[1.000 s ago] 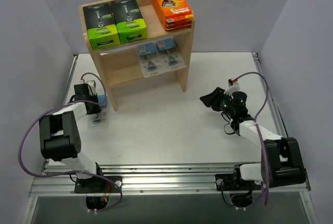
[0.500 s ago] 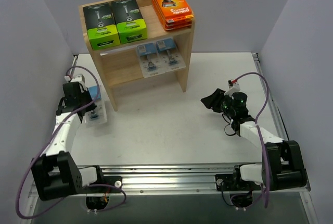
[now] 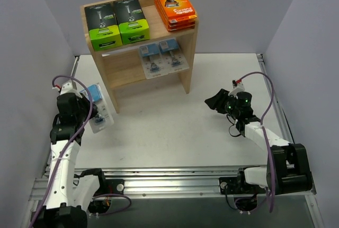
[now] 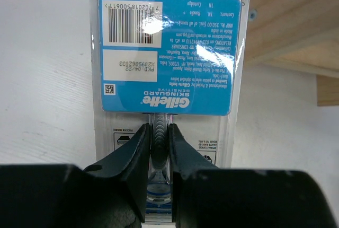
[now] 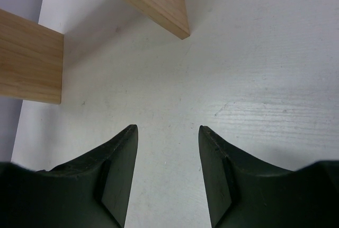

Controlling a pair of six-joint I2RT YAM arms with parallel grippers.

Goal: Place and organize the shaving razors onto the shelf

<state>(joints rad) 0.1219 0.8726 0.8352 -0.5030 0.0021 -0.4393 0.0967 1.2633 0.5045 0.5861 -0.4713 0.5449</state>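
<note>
My left claw (image 4: 157, 135) was clamped on the glossy clear blister pack (image 4: 168, 53) by its moulded centre ridge. Its flat blue card spread just beyond my fingertips, beside the left panel of the pale, smooth wooden shelf (image 3: 124, 71). My right claw (image 5: 167, 148) hung open over the white, faintly grained table (image 5: 254, 79).

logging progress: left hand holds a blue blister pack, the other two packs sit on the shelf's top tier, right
Wrong tier: top external view shows the other two packs on the shelf's middle tier. The left hand does hold a blue blister pack.
</note>
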